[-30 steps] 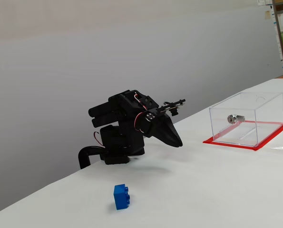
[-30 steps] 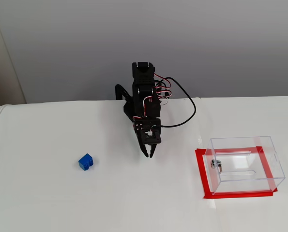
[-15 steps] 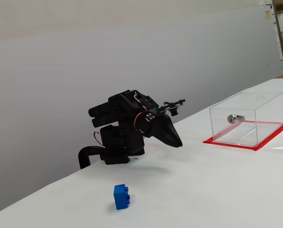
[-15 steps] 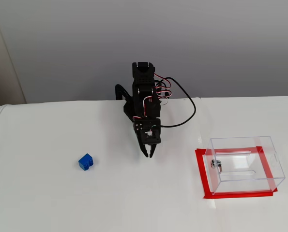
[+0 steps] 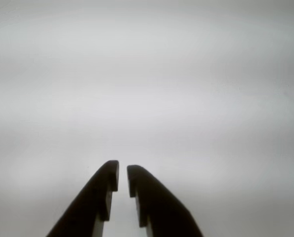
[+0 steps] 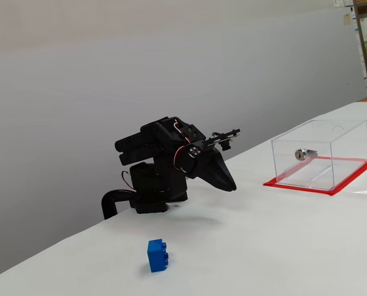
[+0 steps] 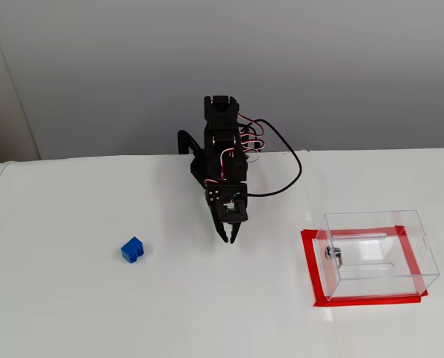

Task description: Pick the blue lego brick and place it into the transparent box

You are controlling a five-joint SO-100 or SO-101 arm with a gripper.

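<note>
blue lego brick [image 7: 132, 249]: glossy plastic | transparent box [image 7: 378, 253]: clear plastic | table [image 7: 169, 313]: matt white

White table [image 7: 95, 313]; blue lego brick [image 7: 133, 249]; transparent box [image 7: 378, 253]

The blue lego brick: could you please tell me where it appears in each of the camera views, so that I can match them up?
Wrist view: not in it; only the gripper over bare table shows.
A fixed view: blue lego brick at the bottom, left of centre, in front of the arm.
Another fixed view: the brick lies left of centre, to the left of the gripper.
Shared landmark: the transparent box, far right in both fixed views.
</note>
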